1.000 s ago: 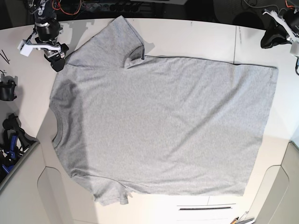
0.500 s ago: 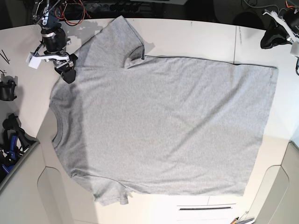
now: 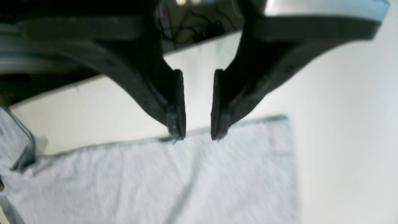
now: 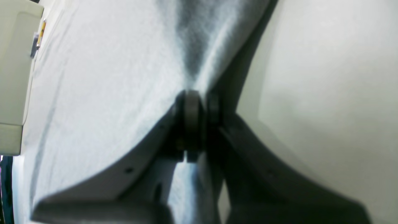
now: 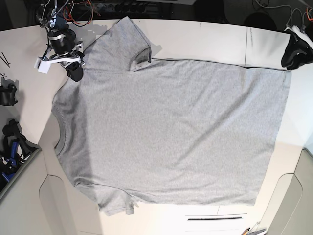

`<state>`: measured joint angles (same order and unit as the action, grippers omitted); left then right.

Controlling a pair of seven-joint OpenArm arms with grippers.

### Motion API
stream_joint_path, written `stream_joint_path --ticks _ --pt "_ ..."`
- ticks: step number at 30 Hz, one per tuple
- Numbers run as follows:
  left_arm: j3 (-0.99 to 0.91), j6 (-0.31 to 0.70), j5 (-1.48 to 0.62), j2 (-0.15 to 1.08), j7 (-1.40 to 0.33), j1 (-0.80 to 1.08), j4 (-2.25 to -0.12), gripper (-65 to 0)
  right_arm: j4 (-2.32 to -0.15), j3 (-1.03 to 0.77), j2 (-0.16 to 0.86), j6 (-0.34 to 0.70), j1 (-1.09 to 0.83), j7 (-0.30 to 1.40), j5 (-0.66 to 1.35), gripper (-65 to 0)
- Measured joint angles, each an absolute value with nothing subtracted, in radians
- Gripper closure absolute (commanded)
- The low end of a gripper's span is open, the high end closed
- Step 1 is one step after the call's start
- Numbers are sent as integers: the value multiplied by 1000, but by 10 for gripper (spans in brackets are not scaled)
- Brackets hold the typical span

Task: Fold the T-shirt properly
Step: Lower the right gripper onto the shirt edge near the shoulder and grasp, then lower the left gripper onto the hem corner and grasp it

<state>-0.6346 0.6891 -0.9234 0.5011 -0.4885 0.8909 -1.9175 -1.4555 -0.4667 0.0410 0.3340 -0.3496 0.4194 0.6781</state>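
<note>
The light grey T-shirt (image 5: 171, 132) lies spread flat on the white table (image 5: 205, 39), plain side up, with its neck to the left and its hem to the right. My right gripper (image 5: 76, 73) is at the shirt's upper-left shoulder edge. In the right wrist view this gripper (image 4: 196, 105) is shut, and a ridge of the T-shirt (image 4: 108, 77) is pinched between its pads. My left gripper (image 5: 292, 58) hovers at the far-right hem corner. In the left wrist view its jaws (image 3: 197, 137) stand apart, tips just over the T-shirt's (image 3: 186, 180) edge, holding nothing.
Black tools and clamps (image 5: 10, 142) lie along the left table edge, with another black piece (image 5: 7, 93) above them. Cables (image 5: 73, 7) crowd the back left. A beige panel (image 4: 12, 62) borders the shirt in the right wrist view. A dark slot (image 5: 215, 218) marks the front edge.
My right gripper slid right onto the shirt's shoulder and closed on the cloth. The left arm came down toward the hem corner and its jaws opened.
</note>
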Motion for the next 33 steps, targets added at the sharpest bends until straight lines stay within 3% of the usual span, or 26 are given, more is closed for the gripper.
stream_joint_path --ticks 9,19,20,24,33 --pt "-735 564 -958 499 -613 709 -1837 -177 -1456 -467 41 337 -350 417 672 0" --pt "-749 601 -1192 546 -791 508 -1406 -182 -1456 -467 41 337 -350 416 672 0" --pt "-749 616 -1222 555 -811 500 -1367 -192 -1456 -467 41 337 -349 416 672 0" --pt "-746 617 -1261 574 -839 476 -1255 -338 -1456 -467 41 337 -350 416 672 0" --pt "-701 617 -1269 568 -841 458 -1184 -340 -1456 -467 41 337 -350 416 672 0"
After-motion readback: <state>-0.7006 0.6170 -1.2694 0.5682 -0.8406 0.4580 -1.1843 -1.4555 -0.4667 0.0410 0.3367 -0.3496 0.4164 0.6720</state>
